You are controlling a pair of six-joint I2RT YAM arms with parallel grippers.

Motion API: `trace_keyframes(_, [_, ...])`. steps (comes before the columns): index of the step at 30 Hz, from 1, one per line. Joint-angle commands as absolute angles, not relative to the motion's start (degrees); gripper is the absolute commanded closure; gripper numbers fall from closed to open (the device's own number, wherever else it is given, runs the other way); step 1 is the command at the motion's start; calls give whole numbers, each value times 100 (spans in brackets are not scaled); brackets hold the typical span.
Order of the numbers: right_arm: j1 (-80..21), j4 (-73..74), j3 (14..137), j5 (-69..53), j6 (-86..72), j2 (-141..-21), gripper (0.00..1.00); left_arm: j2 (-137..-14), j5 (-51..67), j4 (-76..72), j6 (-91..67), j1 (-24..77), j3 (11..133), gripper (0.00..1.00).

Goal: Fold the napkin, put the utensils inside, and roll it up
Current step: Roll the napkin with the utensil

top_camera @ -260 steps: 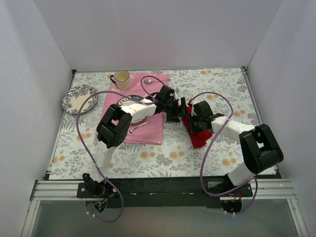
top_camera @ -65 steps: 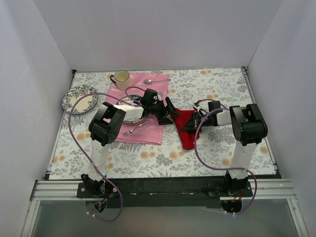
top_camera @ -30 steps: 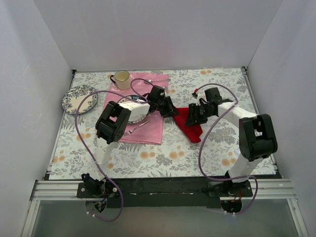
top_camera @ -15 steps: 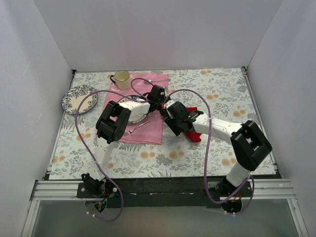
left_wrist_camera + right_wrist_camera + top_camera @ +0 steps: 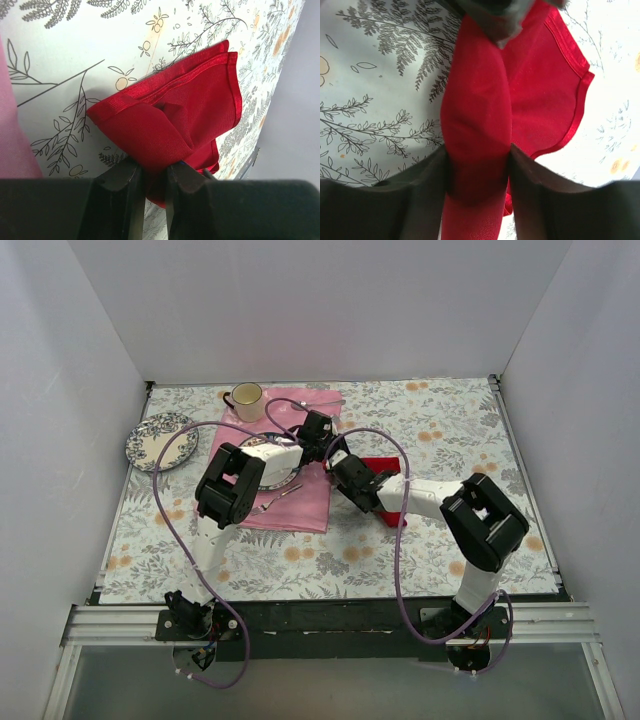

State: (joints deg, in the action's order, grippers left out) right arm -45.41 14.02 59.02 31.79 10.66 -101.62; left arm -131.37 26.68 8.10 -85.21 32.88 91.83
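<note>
The red napkin (image 5: 383,466) lies bunched on the table (image 5: 450,430), just right of the pink cloth (image 5: 305,505). Both grippers are at its left end, the left gripper (image 5: 152,172) clamped on the far side and the right gripper (image 5: 477,172) closing just nearer; the rest trails rightward from the fingers

Lab booth: white walls (image 5: 300,300), aluminium frame (image 5: 110,625).
</note>
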Motion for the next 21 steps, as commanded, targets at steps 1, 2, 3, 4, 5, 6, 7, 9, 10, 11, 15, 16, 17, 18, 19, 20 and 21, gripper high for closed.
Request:
trace_keyframes(1, [-4491,1055,5827,3147,1143,-10248,51,-13368,2584,1397,-8297,3235,9307,82])
trace_keyframes(2, [-4448,1055,5810,2981,1134,-10222,57,-13351,2575,1406,-8279,3226,9325,81])
trace_keyframes(3, [-4404,1063,5810,2884,1082,-10213,59,-13342,2566,1415,-8262,3226,9351,79])
trace_keyframes(4, [-4360,1072,5810,2770,1046,-10195,62,-13333,2566,1406,-8227,3217,9369,74])
trace_keyframes(5, [-4255,1072,5792,2499,1011,-10143,66,-13307,2575,1415,-8200,3217,9395,70])
trace_keyframes(6, [-4184,1090,5801,2331,967,-10125,68,-13298,2549,1415,-8174,3217,9430,65])
trace_keyframes(7, [-4123,1133,5818,2155,871,-10116,70,-13289,2523,1441,-8130,3208,9492,61])
trace_keyframes(9, [-3868,1327,5941,1610,782,-10151,75,-13236,2505,1450,-8095,3191,9562,56])
trace_keyframes(10, [-3789,1345,5959,1434,730,-10151,76,-13236,2505,1476,-8077,3182,9641,53])
trace_keyframes(11, [-3605,1467,5994,1032,695,-10177,78,-13228,2531,1477,-8077,3164,9694,51])
trace_keyframes(15, [-3218,1765,6257,116,598,-10274,82,-13184,2636,1494,-8077,3129,9817,40])
trace_keyframes(16, [-3147,1871,6414,-86,580,-10318,83,-13157,2680,1503,-8095,3129,9826,38])
trace_keyframes(17, [-3025,1942,6477,-462,563,-10388,83,-13122,2681,1503,-8095,3112,9791,34])
trace_keyframes(18, [-2963,2012,6530,-622,536,-10415,83,-13018,2672,1494,-8103,3120,9756,32])
trace_keyframes(19, [-2901,2056,6626,-815,527,-10450,84,-12947,2663,1468,-8095,3111,9712,30])
trace_keyframes(20, [-2787,2091,6670,-1131,501,-10529,84,-12877,2620,1459,-8103,3111,9581,29])
trace_keyframes(21, [-2725,2196,6732,-1290,492,-10581,84,-12806,2602,1381,-8130,3103,9510,26])
